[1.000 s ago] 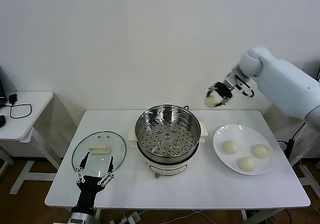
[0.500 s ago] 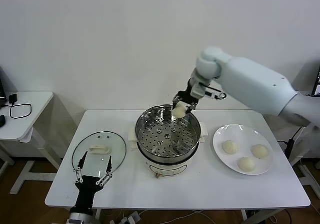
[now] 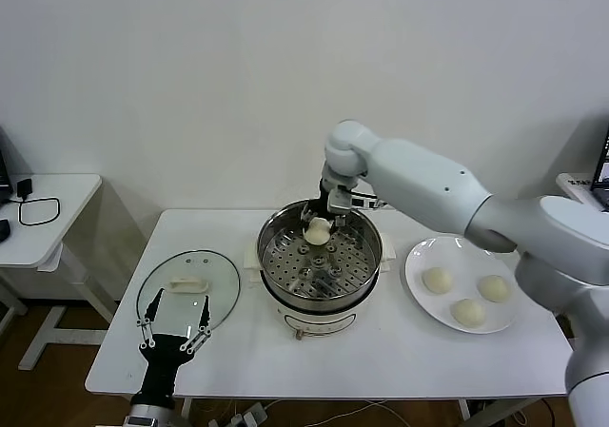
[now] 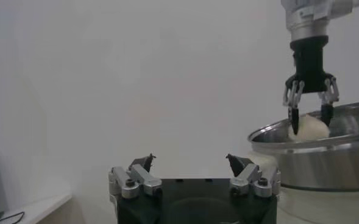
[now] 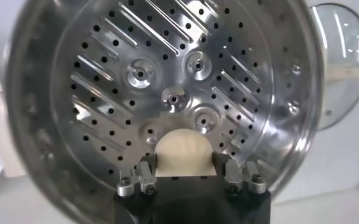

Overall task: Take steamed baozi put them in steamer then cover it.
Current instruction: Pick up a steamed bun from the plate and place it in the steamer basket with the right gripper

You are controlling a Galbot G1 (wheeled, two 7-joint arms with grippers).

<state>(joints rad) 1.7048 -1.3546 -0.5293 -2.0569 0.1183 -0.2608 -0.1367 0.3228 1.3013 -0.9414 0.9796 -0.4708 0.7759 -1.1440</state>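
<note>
White table (image 3: 381, 351) — rectangular top, bearing a flat round white plate (image 3: 425, 255) on its right side. Smaller white side table (image 3: 57, 199) well apart to the left — a looped black cable (image 3: 38, 210) lies on it. Plain white wall (image 3: 190, 85) behind.

Bright, even room light falls on the steamer (image 3: 320, 256), glare streaking its perforated tray; soft shadows gather beneath it.

Cream-white baozi (image 3: 317, 233) above shiny silver, hole-dotted steamer (image 3: 320, 256).
</note>
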